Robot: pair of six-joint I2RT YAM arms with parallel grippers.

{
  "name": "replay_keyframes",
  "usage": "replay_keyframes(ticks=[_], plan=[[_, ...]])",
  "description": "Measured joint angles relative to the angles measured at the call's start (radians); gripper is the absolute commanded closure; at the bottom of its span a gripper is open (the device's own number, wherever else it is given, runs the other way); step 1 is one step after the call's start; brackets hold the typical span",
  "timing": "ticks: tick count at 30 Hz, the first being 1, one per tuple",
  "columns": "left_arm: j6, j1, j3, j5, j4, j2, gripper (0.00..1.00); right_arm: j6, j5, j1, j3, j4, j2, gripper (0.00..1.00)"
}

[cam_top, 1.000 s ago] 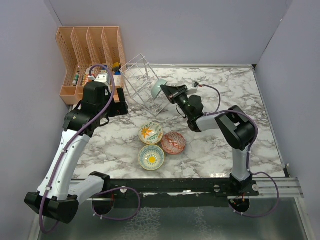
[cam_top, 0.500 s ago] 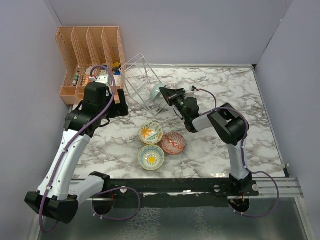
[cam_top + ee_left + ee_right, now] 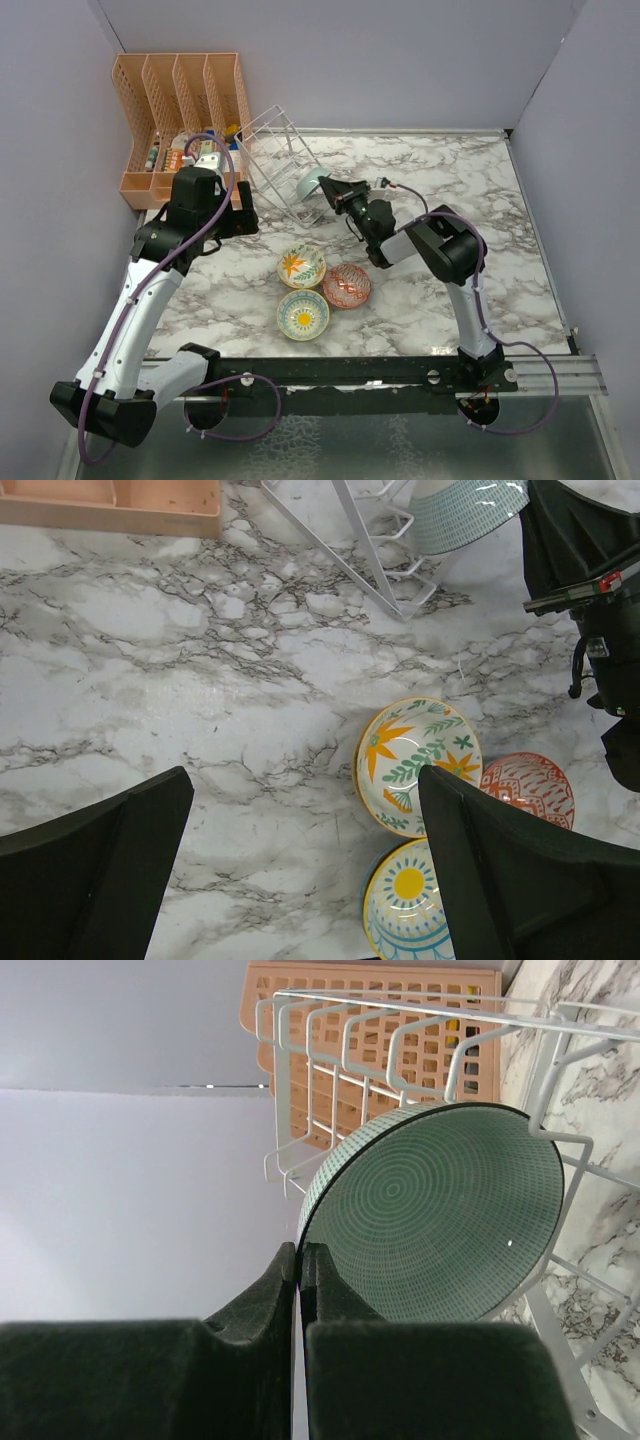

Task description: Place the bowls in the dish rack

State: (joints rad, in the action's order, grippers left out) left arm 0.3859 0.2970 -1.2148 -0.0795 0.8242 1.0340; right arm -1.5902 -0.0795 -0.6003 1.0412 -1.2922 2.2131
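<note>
The right fingers [image 3: 265, 1295] are pinching the teal bowl [image 3: 430, 1210] on edge so it fits the dish rack [image 3: 275, 150]; the left fingers [image 3: 100, 870] are hanging apart

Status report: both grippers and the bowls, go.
Left gripper open, empty. Right gripper shut on teal bowl, on edge at dish rack. Orange-flower bowl, red bowl, sun bowl on table. Nothing blocking the rack.

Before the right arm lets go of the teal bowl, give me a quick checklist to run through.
1. Right gripper shut on teal bowl rim: ok.
2. Teal bowl at the dish rack wires: ok.
3. Bowl seated in a slot: cannot tell.
4. Left gripper open, not touching rack: ok.
5. Flower bowl, sun bowl, red bowl upright on table: ok.
</note>
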Motion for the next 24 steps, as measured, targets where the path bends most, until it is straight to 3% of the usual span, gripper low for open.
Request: replay_keyframes(ticks=[7, 13, 17, 24], plan=[[0.0, 0.0, 0.011, 0.0, 0.0, -0.002, 0.01, -0.069, 0.028, 0.0, -0.016, -0.082, 0.055, 0.98], [0.0, 0.0, 0.014, 0.0, -0.001, -0.005, 0.01, -0.085, 0.087, 0.003, -0.023, -0.113, 0.068, 0.88], [0.0, 0.0, 0.019, 0.0, 0.0, -0.007, 0.01, -0.113, 0.142, 0.005, -0.023, -0.143, 0.09, 0.87], [0.0, 0.0, 0.02, 0.0, -0.001, -0.009, 0.01, -0.126, 0.193, 0.005, -0.027, -0.144, 0.11, 0.72]])
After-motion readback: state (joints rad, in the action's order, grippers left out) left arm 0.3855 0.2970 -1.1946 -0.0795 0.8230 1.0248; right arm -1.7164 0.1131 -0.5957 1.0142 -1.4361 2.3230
